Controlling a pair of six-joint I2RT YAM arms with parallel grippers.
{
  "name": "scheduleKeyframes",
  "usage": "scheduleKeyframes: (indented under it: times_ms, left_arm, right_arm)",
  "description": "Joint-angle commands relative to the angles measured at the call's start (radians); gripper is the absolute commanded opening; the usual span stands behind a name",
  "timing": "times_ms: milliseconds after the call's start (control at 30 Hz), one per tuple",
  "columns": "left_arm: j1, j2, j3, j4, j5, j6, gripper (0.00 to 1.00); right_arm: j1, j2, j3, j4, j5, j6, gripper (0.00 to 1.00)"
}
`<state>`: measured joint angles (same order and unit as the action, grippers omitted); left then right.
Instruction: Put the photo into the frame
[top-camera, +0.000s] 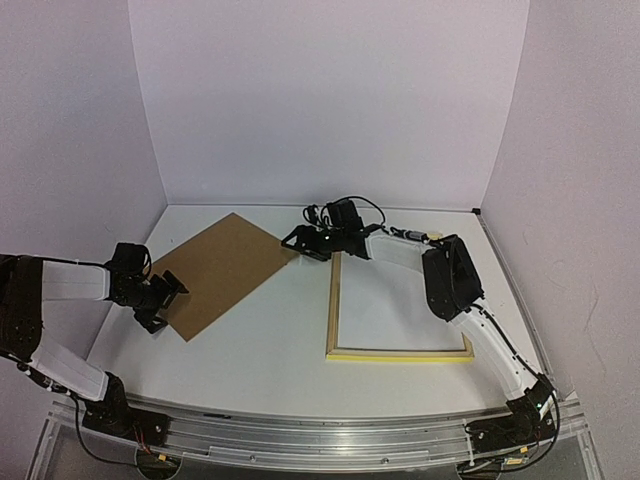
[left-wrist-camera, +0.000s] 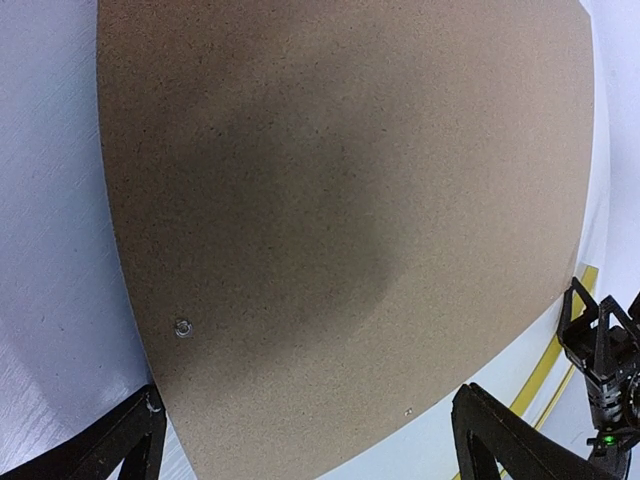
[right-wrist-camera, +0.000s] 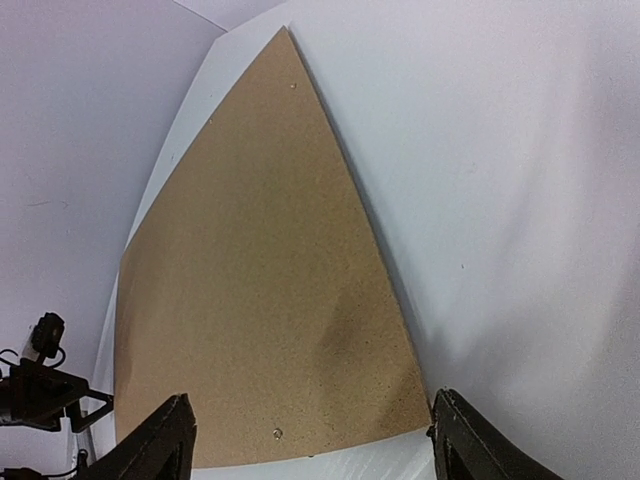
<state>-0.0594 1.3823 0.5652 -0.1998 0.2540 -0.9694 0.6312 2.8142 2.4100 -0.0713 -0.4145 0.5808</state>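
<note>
Yellow-edged frame (top-camera: 398, 353) flat, right of centre

Lab booth, white walls (top-camera: 330, 100), aluminium rail (top-camera: 300, 440)

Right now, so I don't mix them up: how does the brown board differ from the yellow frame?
The board is a solid brown sheet; the frame is a thin yellow-edged border. The board lies diagonally on the left; the frame sits square on the right. Both lie flat on the table.

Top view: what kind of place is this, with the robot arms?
Probably a robot lab test booth. Plain white walls close in a white table, a left arm and a right arm sit on a metal rail at its near edge, and a brown board and a yellow frame lie on it.
</note>
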Motion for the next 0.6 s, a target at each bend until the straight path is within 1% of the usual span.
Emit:
scheduleKeyframes:
  times_ms: [0, 100, 233, 300, 400, 467, 567]
  left_arm:
    - [-0.029, 0.023, -0.044, -0.042, 0.064, -0.011, 0.99]
    - [-0.029, 0.019, -0.050, -0.043, 0.067, -0.004, 0.99]
    - [-0.029, 0.009, -0.060, -0.039, 0.071, 0.007, 0.99]
    - [-0.028, 0.008, -0.064, -0.031, 0.083, 0.013, 0.99]
    - [-0.029, -0.002, -0.075, -0.007, 0.114, 0.023, 0.99]
    - [-0.029, -0.009, -0.083, 0.016, 0.137, 0.031, 0.99]
    - [-0.029, -0.015, -0.093, 0.053, 0.171, 0.058, 0.99]
  right_arm:
    - [0.061, -0.154, -0.157, 0.260, -0.220, 0.141, 0.75]
    - [0.061, -0.198, -0.170, 0.408, -0.266, 0.234, 0.72]
    - [0.064, -0.186, -0.155, 0.639, -0.293, 0.410, 0.71]
    - [0.068, -0.173, -0.137, 0.703, -0.285, 0.474, 0.70]
    - [0.080, -0.151, -0.102, 0.705, -0.265, 0.466, 0.69]
    - [0.091, -0.125, -0.069, 0.702, -0.248, 0.462, 0.67]
    - [0.107, -0.067, 0.009, 0.702, -0.236, 0.484, 0.59]
